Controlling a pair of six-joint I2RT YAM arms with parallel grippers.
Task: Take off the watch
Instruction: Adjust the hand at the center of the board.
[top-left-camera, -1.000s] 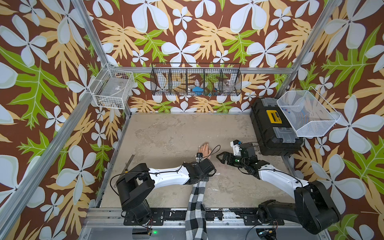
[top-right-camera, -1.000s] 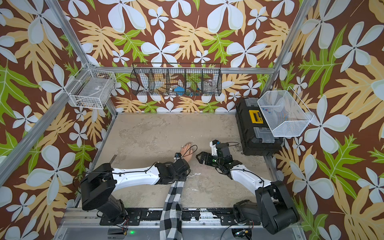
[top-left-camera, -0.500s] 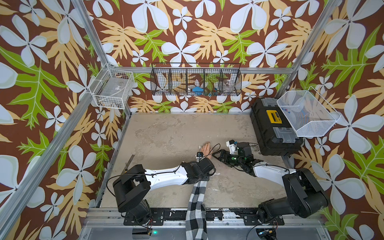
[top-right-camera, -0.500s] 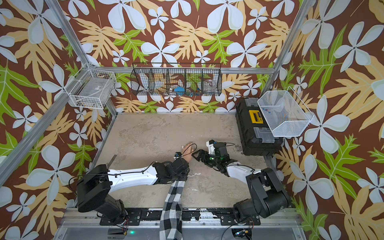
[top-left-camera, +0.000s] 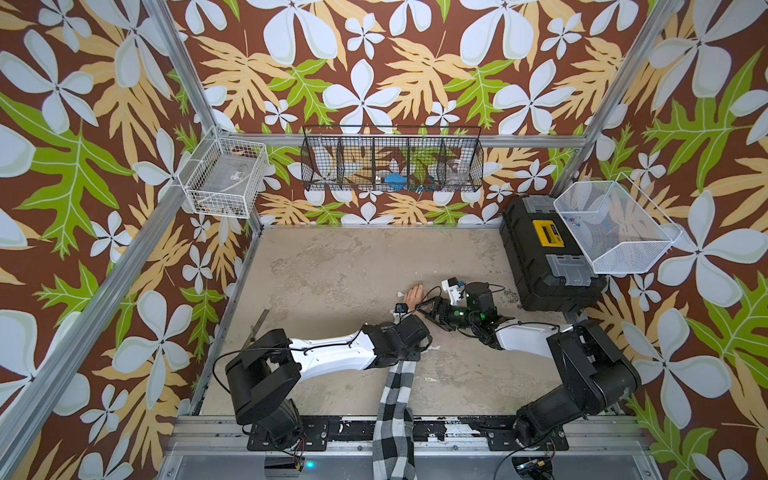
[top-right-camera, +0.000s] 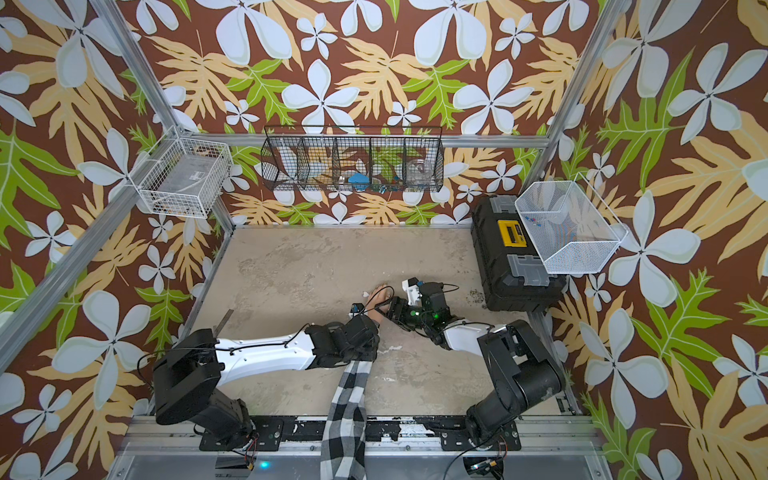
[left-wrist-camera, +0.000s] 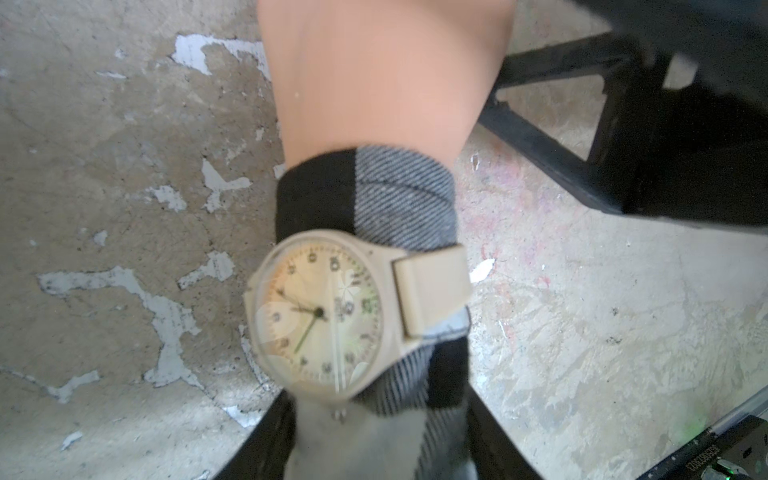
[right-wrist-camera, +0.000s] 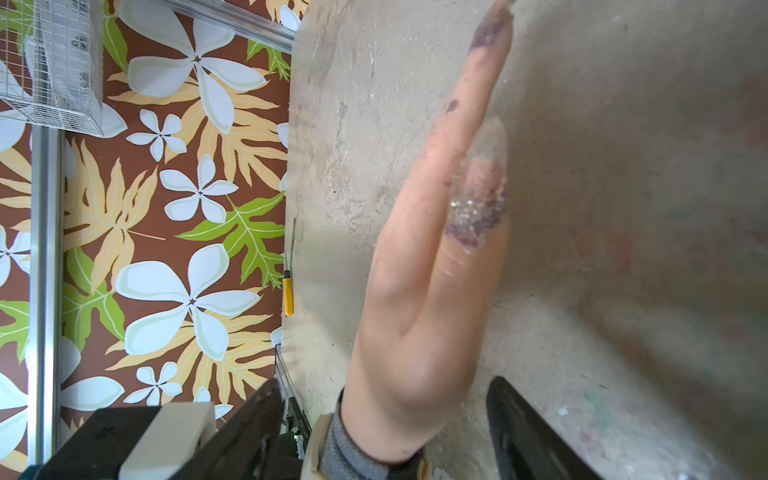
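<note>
The watch (left-wrist-camera: 318, 316) has a round cream face and a beige strap (left-wrist-camera: 432, 291). It sits over the black-and-white checked sleeve (left-wrist-camera: 399, 199) on the mannequin's wrist, just below the bare hand (left-wrist-camera: 382, 75). My left gripper (left-wrist-camera: 378, 444) is shut on the sleeved forearm right behind the watch. My right gripper (right-wrist-camera: 382, 386) is open, one finger on each side of the wrist, with a gap to the skin on both sides. A beige strap edge (right-wrist-camera: 311, 449) shows between them. In both top views the grippers (top-left-camera: 430, 309) (top-right-camera: 365, 328) meet at the hand (top-left-camera: 413, 296), and the watch is hidden.
A black toolbox (top-left-camera: 548, 257) stands at the right, with a white mesh bin (top-left-camera: 615, 226) above it. A black wire basket (top-left-camera: 390, 160) and a white wire basket (top-left-camera: 224, 183) hang on the walls. A yellow-handled screwdriver (right-wrist-camera: 288, 291) lies by the left edge.
My right arm has moved left to the mannequin's hand. Its jaws now straddle the wrist and have narrowed. The left arm has stayed put, still holding the sleeve.
</note>
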